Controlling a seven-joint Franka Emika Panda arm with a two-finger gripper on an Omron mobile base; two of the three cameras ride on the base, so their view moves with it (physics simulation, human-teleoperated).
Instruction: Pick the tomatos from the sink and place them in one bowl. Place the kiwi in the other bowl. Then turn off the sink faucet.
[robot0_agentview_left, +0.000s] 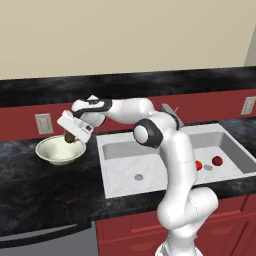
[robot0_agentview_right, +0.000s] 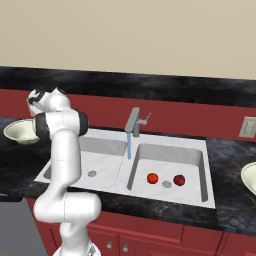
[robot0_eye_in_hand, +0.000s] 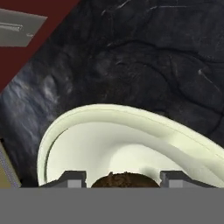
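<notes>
Brown and egg-shaped, the kiwi is seen clamped between the fingers of the gripper at the left of the left base view, held just above the cream-green bowl on the black counter. In the hand view the kiwi is framed by the bowl's glossy inside. Two red tomatoes are seen in the sink's right basin, beside the drain. Water is seen running from the grey faucet.

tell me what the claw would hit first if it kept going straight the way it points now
Most likely the glossy inside of the cream bowl. The claw, shut on the kiwi, points down into the bowl, so the kiwi would probably touch first. The gap between them is hard to judge.
</notes>
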